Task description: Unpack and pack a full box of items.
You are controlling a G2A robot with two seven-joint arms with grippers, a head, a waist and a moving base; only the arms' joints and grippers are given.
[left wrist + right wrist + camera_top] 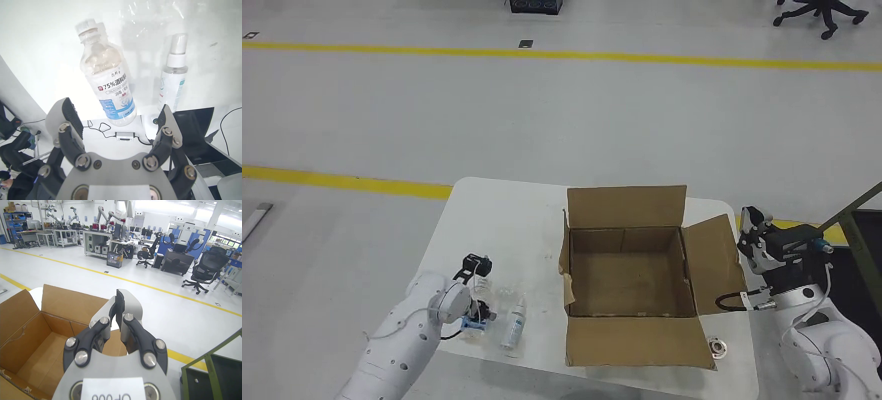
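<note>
Left hand [118, 110] released, fingers spread wide just over the base of the big alcohol bottle [107, 79]. It looks lined up to straddle it! That bottle lies flat on the desk [47, 37], spray bottle [174, 75] just beside it, both laid out left of the open box [627, 205]. Right hand [118, 306] is clenched on nothing and hovers by the box's right flap, likely parked clear.

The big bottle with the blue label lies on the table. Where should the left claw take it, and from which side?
Likely around the labelled body of the big bottle, its straight, even part, coming from above with the left claw across its width. It lies on its side on the table, and its neck is narrower. The spray bottle lies apart beside it, leaving a finger room.
</note>
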